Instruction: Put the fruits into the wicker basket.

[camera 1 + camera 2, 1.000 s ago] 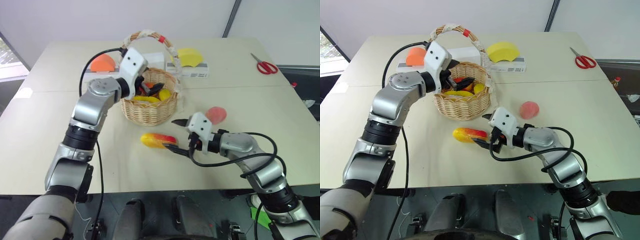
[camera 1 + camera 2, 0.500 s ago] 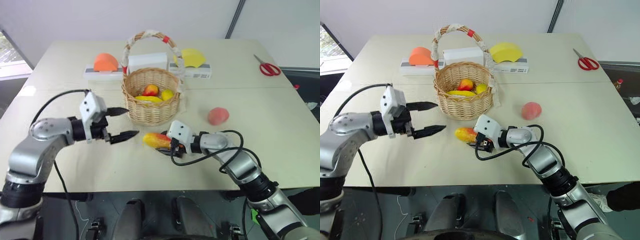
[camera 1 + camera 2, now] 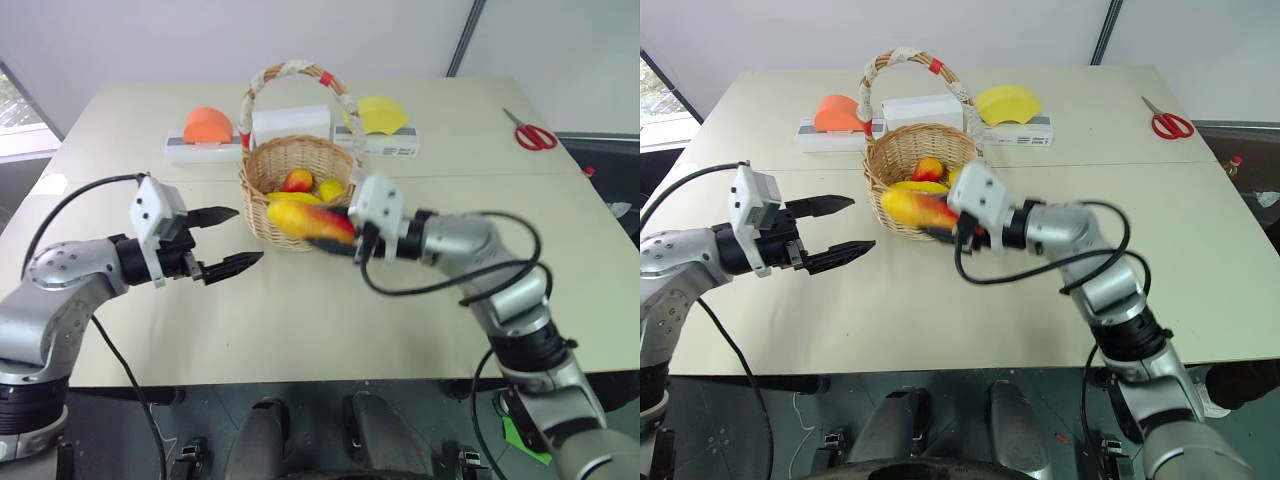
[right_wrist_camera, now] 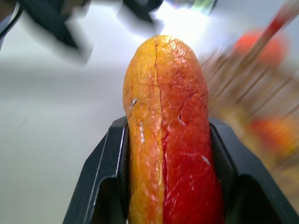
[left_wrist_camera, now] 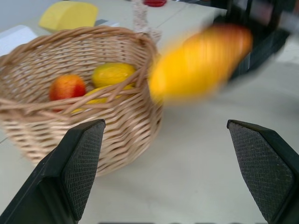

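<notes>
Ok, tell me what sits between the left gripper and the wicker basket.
Nothing: bare table separates the open left gripper from the wicker basket in the left eye view.

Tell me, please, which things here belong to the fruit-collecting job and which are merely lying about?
Job: mango, held in the right gripper; wicker basket with fruits inside; open left gripper.
Lying about: scissors, orange half-dome, yellow half-dome, white boxes.

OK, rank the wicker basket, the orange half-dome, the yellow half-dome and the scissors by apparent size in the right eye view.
1. Wicker basket, clearly largest.
2. Yellow half-dome.
3. Orange half-dome.
4. Scissors, smallest, though they lie toward the table's far end.
</notes>
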Controlling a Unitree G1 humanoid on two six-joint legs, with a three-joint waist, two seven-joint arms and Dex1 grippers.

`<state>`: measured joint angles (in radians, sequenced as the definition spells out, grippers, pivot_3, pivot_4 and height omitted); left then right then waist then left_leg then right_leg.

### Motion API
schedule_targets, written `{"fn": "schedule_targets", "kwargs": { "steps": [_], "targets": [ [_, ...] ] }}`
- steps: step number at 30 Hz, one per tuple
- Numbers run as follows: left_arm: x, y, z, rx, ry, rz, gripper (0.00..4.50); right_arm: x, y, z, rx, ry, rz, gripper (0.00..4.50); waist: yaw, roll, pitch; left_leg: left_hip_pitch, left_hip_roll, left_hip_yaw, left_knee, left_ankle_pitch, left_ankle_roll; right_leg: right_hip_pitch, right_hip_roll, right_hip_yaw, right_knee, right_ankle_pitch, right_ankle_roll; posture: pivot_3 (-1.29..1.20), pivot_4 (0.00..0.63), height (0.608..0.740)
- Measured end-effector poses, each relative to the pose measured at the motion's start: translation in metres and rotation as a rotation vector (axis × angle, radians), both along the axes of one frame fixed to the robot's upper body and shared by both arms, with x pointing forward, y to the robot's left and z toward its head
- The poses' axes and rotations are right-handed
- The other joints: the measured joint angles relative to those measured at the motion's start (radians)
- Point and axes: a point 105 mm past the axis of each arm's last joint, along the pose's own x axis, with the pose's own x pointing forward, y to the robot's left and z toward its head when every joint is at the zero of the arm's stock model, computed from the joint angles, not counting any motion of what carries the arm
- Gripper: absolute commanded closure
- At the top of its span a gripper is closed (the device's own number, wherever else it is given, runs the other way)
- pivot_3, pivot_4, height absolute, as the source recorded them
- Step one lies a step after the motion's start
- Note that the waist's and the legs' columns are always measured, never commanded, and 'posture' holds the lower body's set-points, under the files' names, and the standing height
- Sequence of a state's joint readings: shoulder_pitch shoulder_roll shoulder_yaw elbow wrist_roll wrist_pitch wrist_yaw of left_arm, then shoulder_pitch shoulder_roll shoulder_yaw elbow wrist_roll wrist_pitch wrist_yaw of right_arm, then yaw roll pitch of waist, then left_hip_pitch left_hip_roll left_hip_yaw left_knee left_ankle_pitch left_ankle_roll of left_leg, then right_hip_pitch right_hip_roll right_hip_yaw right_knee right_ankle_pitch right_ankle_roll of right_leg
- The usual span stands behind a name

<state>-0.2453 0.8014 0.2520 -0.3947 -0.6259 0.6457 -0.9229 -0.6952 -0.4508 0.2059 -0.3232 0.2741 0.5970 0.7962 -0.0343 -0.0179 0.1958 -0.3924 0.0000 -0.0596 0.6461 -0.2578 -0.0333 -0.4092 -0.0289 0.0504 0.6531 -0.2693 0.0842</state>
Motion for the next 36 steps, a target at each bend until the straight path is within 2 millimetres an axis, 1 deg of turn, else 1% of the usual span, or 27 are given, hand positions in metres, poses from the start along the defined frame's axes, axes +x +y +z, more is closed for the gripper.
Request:
{"fn": "schedule_targets", "kwargs": {
  "steps": [1, 3, 5, 6, 7, 8, 9, 11, 12, 14, 17, 18, 19, 22, 24, 26, 27, 28, 30, 33, 36],
  "targets": [
    [0.001, 0.003, 0.0, -0.01, 0.003, 0.01, 0.0, 0.009, 0.004, 0.007, 0.016, -0.009, -0.035, 2.99, -0.003, 0.0, 0.0, 0.0, 0.0, 0.0, 0.0, 0.0, 0.0, 0.0, 0.0, 0.0, 0.0, 0.0, 0.0, 0.0, 0.15, 0.74],
    [0.0, 0.001, 0.001, -0.026, 0.004, 0.0, 0.0, 0.023, 0.006, 0.013, 0.028, -0.011, -0.096, 2.99, -0.005, 0.0, 0.0, 0.0, 0.0, 0.0, 0.0, 0.0, 0.0, -0.001, 0.0, 0.0, 0.0, 0.0, 0.0, 0.0, 0.15, 0.74],
    [0.001, -0.003, 0.001, -0.053, 0.001, -0.004, 0.0, 0.05, 0.009, 0.015, 0.012, -0.006, -0.202, 2.99, -0.008, 0.0, 0.0, 0.0, 0.0, 0.001, 0.0, 0.0, 0.0, -0.001, 0.0, 0.0, 0.0, 0.0, 0.0, 0.0, 0.15, 0.74],
    [0.0, -0.006, 0.001, -0.06, 0.0, -0.012, 0.0, 0.06, 0.008, 0.014, -0.001, -0.007, -0.246, 2.99, -0.009, 0.0, 0.0, 0.0, 0.0, 0.001, 0.0, 0.0, -0.001, -0.001, 0.0, 0.0, 0.0, 0.0, 0.0, 0.0, 0.15, 0.74],
    [0.0, -0.009, 0.0, -0.07, 0.0, -0.015, 0.0, 0.069, 0.007, 0.013, -0.011, -0.005, -0.28, 2.49, -0.009, 0.0, 0.0, 0.0, 0.0, 0.001, 0.0, 0.0, -0.001, -0.001, -0.001, 0.0, 0.0, 0.0, 0.0, 0.0, 0.15, 0.74],
    [0.001, -0.011, -0.001, -0.079, 0.0, -0.016, 0.0, 0.077, 0.006, 0.009, -0.019, 0.003, -0.309, 1.89, -0.007, 0.0, 0.0, -0.001, 0.0, 0.0, -0.001, 0.0, -0.001, -0.002, -0.001, 0.0, 0.0, 0.0, 0.0, 0.0, 0.15, 0.74],
    [0.001, -0.013, -0.002, -0.086, 0.0, -0.014, 0.0, 0.082, 0.007, 0.005, -0.019, 0.016, -0.326, 1.48, -0.007, 0.0, 0.0, -0.001, -0.001, 0.0, -0.001, 0.0, -0.001, -0.002, -0.001, 0.0, 0.0, 0.0, 0.0, 0.0, 0.15, 0.74],
    [0.001, -0.017, -0.003, -0.093, 0.0, -0.019, 0.0, 0.086, 0.009, -0.001, -0.023, 0.023, -0.338, 0.61, -0.008, 0.0, 0.0, -0.004, -0.001, 0.001, -0.001, 0.0, 0.0, -0.005, -0.001, 0.001, 0.0, 0.0, 0.0, 0.0, 0.15, 0.74],
    [0.002, -0.019, -0.002, -0.103, -0.004, -0.015, 0.0, 0.086, 0.01, 0.0, -0.025, 0.008, -0.337, 0.12, -0.008, 0.0, 0.0, -0.008, -0.001, 0.001, 0.0, 0.0, 0.0, -0.008, -0.001, 0.001, 0.001, 0.0, 0.0, 0.0, 0.15, 0.74],
    [0.003, -0.02, -0.001, -0.114, -0.013, -0.005, 0.0, 0.081, 0.012, 0.007, -0.014, -0.031, -0.315, 0.12, -0.008, 0.0, 0.0, -0.017, -0.001, 0.001, 0.003, 0.001, -0.001, -0.019, -0.001, 0.001, 0.006, 0.001, 0.0, 0.0, 0.15, 0.74],
    [0.004, -0.023, 0.0, -0.125, -0.019, -0.007, 0.0, 0.06, 0.011, 0.013, 0.005, -0.076, -0.237, 0.12, -0.006, 0.0, 0.0, -0.018, -0.002, 0.0, 0.003, 0.001, -0.002, -0.021, -0.003, 0.001, 0.008, 0.001, 0.0, 0.0, 0.15, 0.74],
    [0.004, -0.026, 0.0, -0.126, -0.021, -0.019, 0.0, 0.052, 0.005, 0.013, 0.01, -0.08, -0.216, 0.12, -0.003, 0.0, 0.0, -0.018, -0.002, 0.0, 0.003, 0.001, -0.001, -0.021, -0.002, 0.001, 0.008, 0.001, 0.0, 0.0, 0.15, 0.74],
    [0.003, -0.03, 0.0, -0.13, -0.018, -0.033, 0.0, 0.04, -0.006, 0.01, 0.014, -0.073, -0.194, 0.12, 0.003, 0.0, 0.0, -0.018, -0.003, 0.0, 0.003, 0.001, -0.001, -0.02, -0.002, 0.0, 0.008, 0.001, 0.0, 0.0, 0.15, 0.74],
    [0.003, -0.036, -0.002, -0.138, -0.012, -0.054, 0.0, 0.021, -0.033, -0.001, 0.012, -0.014, -0.19, 0.12, 0.011, 0.0, 0.0, -0.017, -0.003, 0.001, 0.003, 0.001, -0.001, -0.019, -0.002, 0.001, 0.007, 0.001, 0.0, 0.0, 0.15, 0.74],
    [0.004, -0.041, -0.001, -0.143, -0.014, -0.073, 0.0, 0.012, -0.061, -0.011, -0.021, 0.025, -0.24, 0.12, 0.015, 0.0, 0.0, -0.016, -0.003, 0.001, 0.003, 0.001, -0.001, -0.019, -0.002, 0.001, 0.007, 0.001, 0.0, 0.0, 0.15, 0.74],
    [0.004, -0.048, -0.001, -0.148, -0.009, -0.109, 0.0, 0.008, -0.098, -0.031, -0.115, 0.064, -0.348, 0.12, 0.021, 0.0, 0.0, -0.015, -0.003, 0.001, 0.003, 0.001, -0.001, -0.017, -0.001, 0.0, 0.006, 0.0, 0.0, 0.0, 0.15, 0.74],
    [0.004, -0.05, -0.002, -0.151, -0.005, -0.121, 0.0, 0.007, -0.12, -0.045, -0.186, 0.092, -0.419, 0.12, 0.022, 0.0, 0.0, -0.015, -0.003, 0.002, 0.004, 0.001, -0.001, -0.017, -0.001, 0.001, 0.006, 0.0, 0.0, 0.0, 0.15, 0.74],
    [0.005, -0.051, -0.003, -0.152, 0.001, -0.126, 0.0, 0.008, -0.135, -0.055, -0.234, 0.117, -0.471, 0.12, 0.021, 0.0, 0.0, -0.015, -0.003, 0.003, 0.004, 0.001, -0.001, -0.017, -0.001, 0.001, 0.006, 0.0, 0.0, 0.0, 0.15, 0.74],
    [0.008, -0.058, -0.005, -0.157, 0.014, -0.158, 0.0, 0.014, -0.158, -0.066, -0.277, 0.146, -0.559, 0.12, 0.009, 0.0, 0.0, -0.014, -0.003, 0.005, 0.004, 0.001, -0.001, -0.017, 0.001, 0.002, 0.007, 0.001, 0.0, 0.0, 0.15, 0.74],
    [0.008, -0.07, -0.002, -0.16, 0.003, -0.212, 0.0, 0.034, -0.172, -0.069, -0.192, 0.179, -0.673, 0.12, -0.012, 0.0, 0.0, -0.012, -0.002, 0.005, 0.004, 0.001, -0.001, -0.017, 0.003, 0.003, 0.01, 0.0, -0.001, 0.0, 0.15, 0.74],
    [0.007, -0.077, -0.002, -0.169, 0.002, -0.239, 0.0, 0.048, -0.177, -0.08, -0.118, 0.236, -0.735, 0.12, -0.012, 0.0, 0.0, -0.012, -0.001, 0.005, 0.003, 0.001, -0.001, -0.017, 0.004, 0.003, 0.011, 0.0, -0.001, 0.0, 0.15, 0.74]
  ]
}}
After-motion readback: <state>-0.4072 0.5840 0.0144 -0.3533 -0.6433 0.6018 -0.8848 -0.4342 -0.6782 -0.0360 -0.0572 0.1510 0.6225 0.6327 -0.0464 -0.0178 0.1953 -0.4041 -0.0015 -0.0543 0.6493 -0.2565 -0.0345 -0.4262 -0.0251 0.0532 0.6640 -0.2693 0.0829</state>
